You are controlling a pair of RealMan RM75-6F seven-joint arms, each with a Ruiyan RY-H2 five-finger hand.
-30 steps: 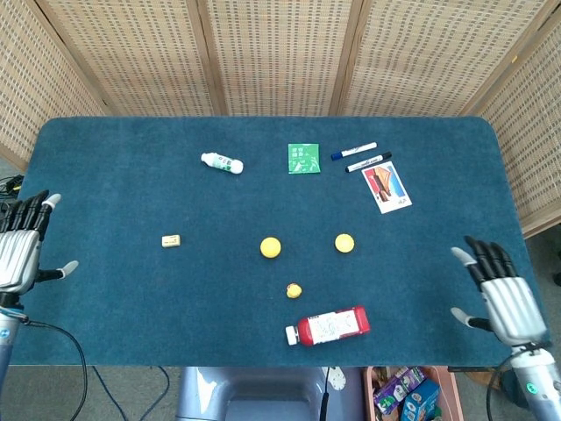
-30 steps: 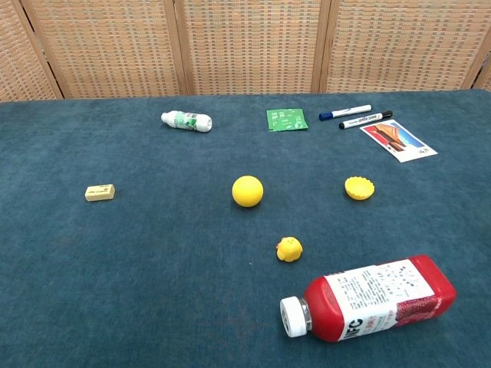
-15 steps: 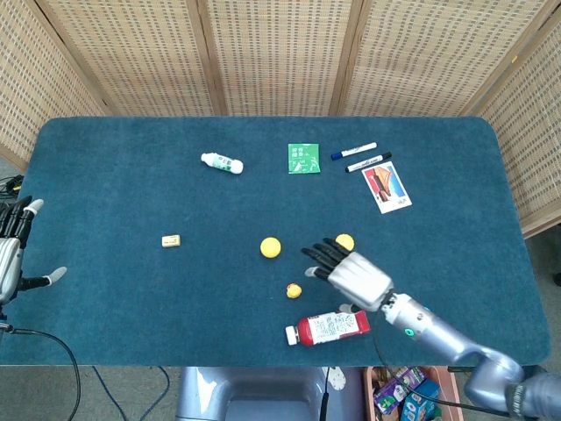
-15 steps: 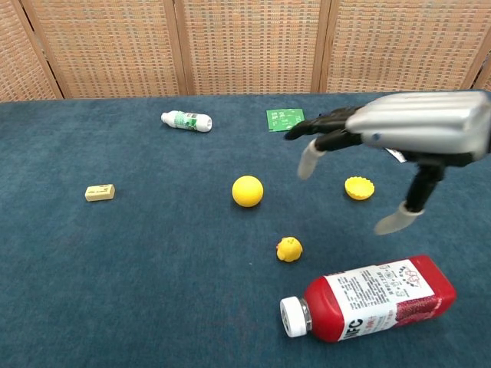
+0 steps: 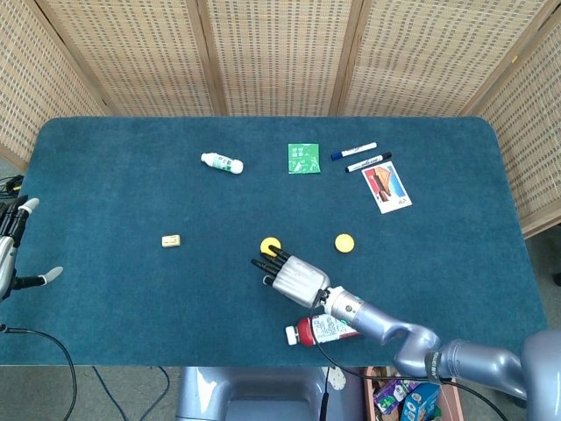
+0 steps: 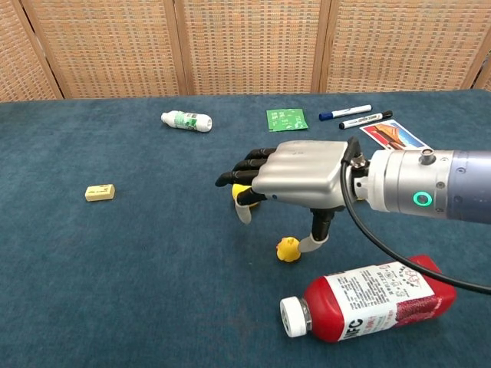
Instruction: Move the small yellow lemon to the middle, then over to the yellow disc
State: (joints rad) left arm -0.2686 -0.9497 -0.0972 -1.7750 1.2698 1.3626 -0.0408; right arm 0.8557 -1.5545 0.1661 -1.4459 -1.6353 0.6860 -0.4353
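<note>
The right robot hand point(image 6: 295, 178) is stretched out low over the blue surface point(image 5: 114, 202), near the front middle. Its fingers point(image 5: 267, 259) are spread flat and nothing is held in it. The fingertips are seen over the yellow ball point(image 5: 271, 246), which is partly hidden behind them in the chest view.

The small yellow lemon point(image 6: 288, 249) is seen lying on the surface just under the right robot hand. The thumb point(image 6: 313, 244) hangs down right beside it, but whether it is touched cannot be told. In the head view the lemon is hidden by the hand.

The yellow disc point(image 5: 344, 243) lies to the right of the ball, apart from the hand.

A red bottle point(image 6: 368, 297) with a white cap is laid on its side at the front edge, close to the lemon and below the arm.

The left robot hand point(image 5: 10, 254) is seen only at the far left edge of the head view. Its fingers are apart and nothing is held.

Farther back, a small white bottle point(image 5: 221, 162), a green packet point(image 5: 302, 158), two marker pens point(image 5: 361, 156) and a picture card point(image 5: 386, 188) are laid out. A small cream block point(image 5: 171, 240) lies alone on the left.
</note>
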